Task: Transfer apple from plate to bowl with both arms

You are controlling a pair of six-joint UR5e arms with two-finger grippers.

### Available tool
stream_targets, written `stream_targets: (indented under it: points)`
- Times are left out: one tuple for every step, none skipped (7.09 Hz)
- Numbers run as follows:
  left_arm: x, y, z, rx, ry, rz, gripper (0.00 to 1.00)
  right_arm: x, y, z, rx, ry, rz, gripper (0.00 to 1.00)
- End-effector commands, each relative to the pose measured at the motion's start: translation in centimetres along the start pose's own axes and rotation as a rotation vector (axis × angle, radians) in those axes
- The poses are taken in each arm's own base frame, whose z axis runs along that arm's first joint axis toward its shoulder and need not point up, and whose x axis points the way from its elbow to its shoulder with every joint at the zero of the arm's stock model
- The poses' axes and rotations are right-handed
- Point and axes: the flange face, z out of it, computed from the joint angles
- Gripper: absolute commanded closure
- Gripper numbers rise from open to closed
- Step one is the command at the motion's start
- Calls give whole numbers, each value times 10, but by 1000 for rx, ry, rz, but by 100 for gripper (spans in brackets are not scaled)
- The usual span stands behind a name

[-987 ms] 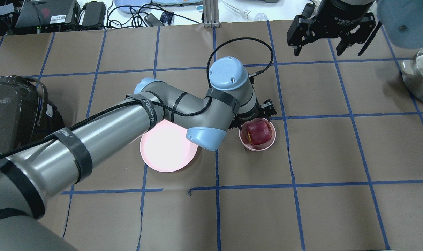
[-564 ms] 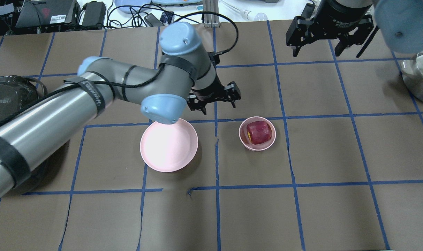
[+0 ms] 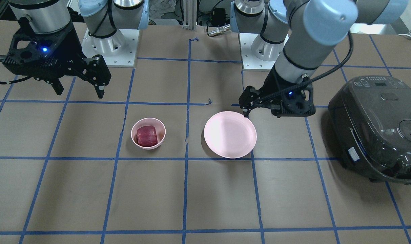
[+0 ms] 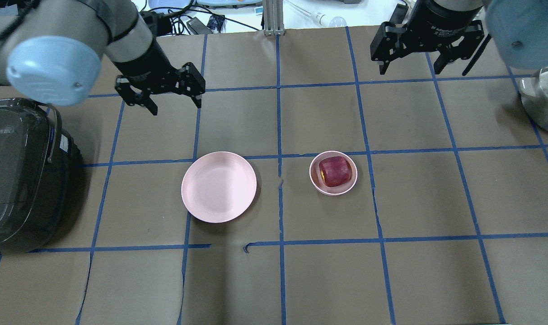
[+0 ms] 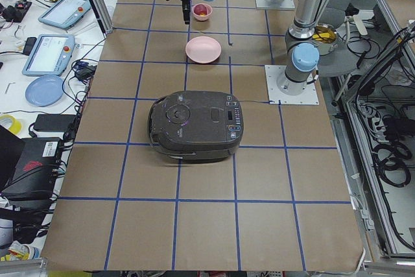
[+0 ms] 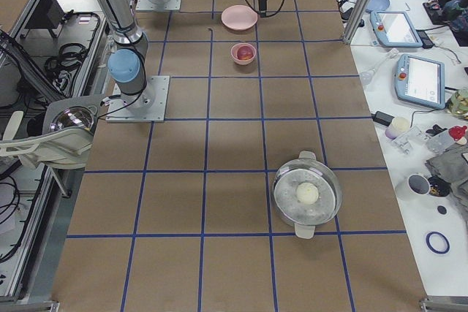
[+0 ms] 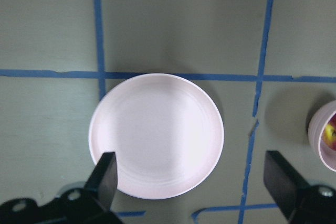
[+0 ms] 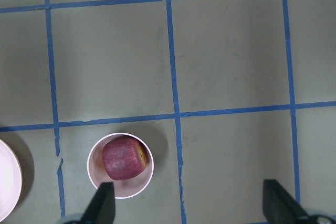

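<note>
Right wrist: whole apple [image 8: 123, 158] in bowl [image 8: 122, 190]; left wrist: sliver.

The brown table [image 4: 328, 280], gridded with blue tape [image 4: 279, 113], is flanked by a white bench [image 6: 380, 96] holding tablets [image 5: 47, 53], perhaps chargers [image 5: 52, 122]

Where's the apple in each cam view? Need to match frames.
Front-facing: apple in the bowl, left of centre.
Overhead: apple right of centre.
Exterior left: apple near the top, far down the table.
Exterior right: apple upper middle.
Left wrist: apple a sliver at the right edge.
Right wrist: apple lower left.
Shared landmark: the plate beside the bowl.
</note>
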Motion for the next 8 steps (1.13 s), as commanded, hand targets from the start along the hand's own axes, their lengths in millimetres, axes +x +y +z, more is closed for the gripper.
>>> stream_targets:
  points:
    - [-5,24,-53,20,-27,3,0,-1,0,0,0,0,-3,0]
    - [-6,29,-55,18,-38,4,0,-1,0,0,0,-2,-4,0]
    - [-6,34,-56,-9,-41,2,0,-1,1,1,-3,-1,-4,0]
    - [-7,34,-57,-8,-44,5,0,-1,0,0,0,-2,-4,0]
    - [-10,34,-59,-1,-77,33,0,-1,0,0,0,-2,-4,0]
    - [-10,33,-64,8,-77,95,0,-1,1,1,-2,-2,-4,0]
    - [-9,33,-63,5,-73,97,0,-1,0,0,0,-2,-4,0]
    - [-9,33,-61,2,-73,97,0,-1,0,0,0,-2,-3,0]
